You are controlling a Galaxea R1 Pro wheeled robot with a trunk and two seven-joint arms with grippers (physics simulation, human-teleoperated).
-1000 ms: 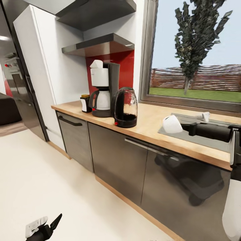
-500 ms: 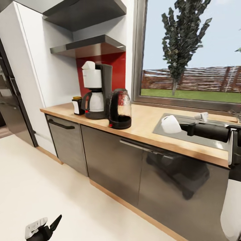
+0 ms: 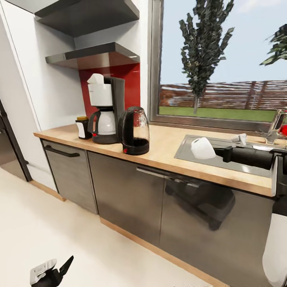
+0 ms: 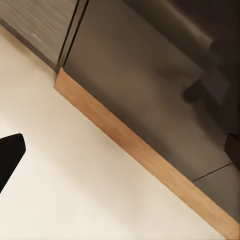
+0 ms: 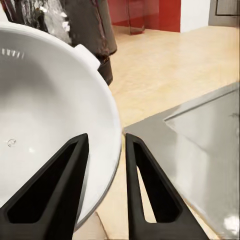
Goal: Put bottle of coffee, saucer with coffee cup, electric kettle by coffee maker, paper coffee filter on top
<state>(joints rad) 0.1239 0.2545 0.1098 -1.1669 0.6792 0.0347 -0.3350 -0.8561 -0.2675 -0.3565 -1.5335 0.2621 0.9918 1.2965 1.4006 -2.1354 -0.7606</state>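
Coffee cup pinched by its rim between right gripper (image 5: 102, 185) jaws over the sink edge, coffee maker (image 3: 104, 113) well ahead; next: carry and set down beside it; left gripper (image 3: 52, 272) state unclear.

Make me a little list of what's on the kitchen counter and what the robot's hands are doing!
coffee maker: on the kitchen countertop, under the kitchen shelf
paper coffee filter: on top of the coffee maker
bottle of coffee: beside the coffee maker
electric kettle: on the coffee maker's other side
right gripper: pinching the coffee cup rim, over the sink
left gripper: low above the floor, empty
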